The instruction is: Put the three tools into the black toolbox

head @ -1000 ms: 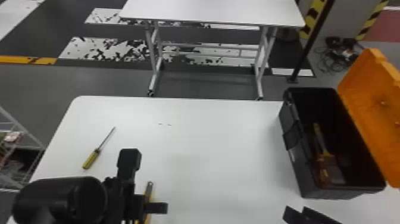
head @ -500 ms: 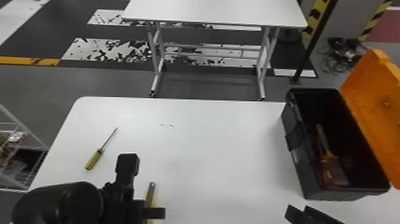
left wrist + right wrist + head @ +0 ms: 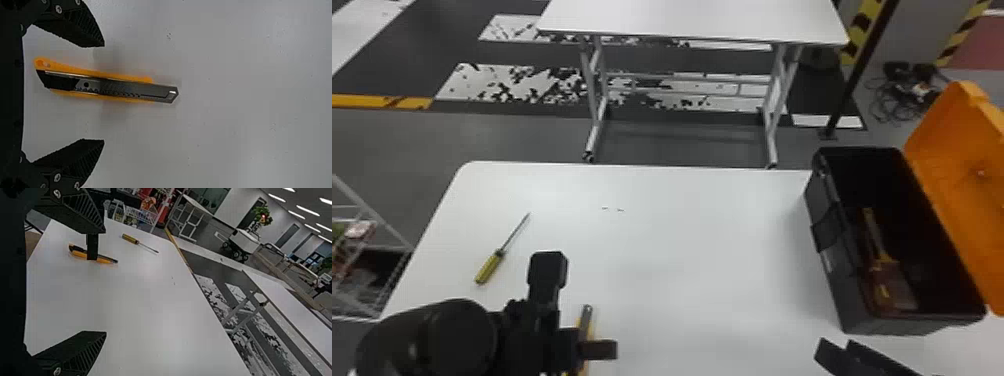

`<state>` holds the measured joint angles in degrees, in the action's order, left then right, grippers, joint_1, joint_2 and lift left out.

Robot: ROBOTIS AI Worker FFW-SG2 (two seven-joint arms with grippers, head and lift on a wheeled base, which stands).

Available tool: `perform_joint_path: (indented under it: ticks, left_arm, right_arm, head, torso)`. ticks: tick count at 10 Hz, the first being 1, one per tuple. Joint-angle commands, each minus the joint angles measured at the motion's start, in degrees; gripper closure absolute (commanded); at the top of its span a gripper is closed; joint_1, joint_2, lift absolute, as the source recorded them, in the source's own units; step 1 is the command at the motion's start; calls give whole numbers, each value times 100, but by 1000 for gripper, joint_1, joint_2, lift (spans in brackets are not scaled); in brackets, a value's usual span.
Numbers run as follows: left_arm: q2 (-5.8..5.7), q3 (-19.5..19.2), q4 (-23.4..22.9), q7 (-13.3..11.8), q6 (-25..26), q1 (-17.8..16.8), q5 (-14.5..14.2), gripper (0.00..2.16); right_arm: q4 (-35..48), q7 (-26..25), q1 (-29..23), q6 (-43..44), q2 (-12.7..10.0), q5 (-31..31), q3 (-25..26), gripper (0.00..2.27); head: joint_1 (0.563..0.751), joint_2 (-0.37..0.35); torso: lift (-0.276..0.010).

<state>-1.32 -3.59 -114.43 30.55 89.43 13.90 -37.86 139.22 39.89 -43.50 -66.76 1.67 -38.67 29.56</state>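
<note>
You're picking up the knife (image 3: 113, 87) toward the table's (image 3: 702, 250) near left corner; left gripper (image 3: 104, 93) and right gripper (image 3: 105, 282) gape, so close the left.

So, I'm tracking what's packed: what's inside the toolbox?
Inside the toolbox lies a tool with yellow parts, toward the near end. It covers what is under it, and shadow hides the far end's bottom.
</note>
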Motion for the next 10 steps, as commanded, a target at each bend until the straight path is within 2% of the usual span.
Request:
perform_joint_path:
  ticks: [1, 4, 5, 6, 10]
  left_arm:
    - [1, -37, -18, -5, 60, 42, -151, 137]
    - [-26, -81, -9, -5, 60, 42, -186, 144]
    - [-35, -81, 0, 3, 60, 16, -186, 275]
    - [-43, -90, 70, -5, 60, -37, -186, 319]
    - [-61, -90, 105, 258, 60, -37, -283, 302]
  right_arm:
    - [0, 1, 0, 0, 0, -17, 15, 83]
    - [0, 1, 0, 0, 0, -26, 6, 83]
    - [0, 1, 0, 18, 0, -44, -12, 83]
    - [0, 1, 9, 53, -18, -44, -20, 83]
    - [-149, 1, 114, 123, -62, -105, -20, 83]
  head:
    - [695, -28]
    - [695, -37]
    - [695, -33]
    - [695, -30]
    - [695, -7]
  torso:
    - [-51]
    - [-51]
    - [-51]
    - [-51]
    - [-51]
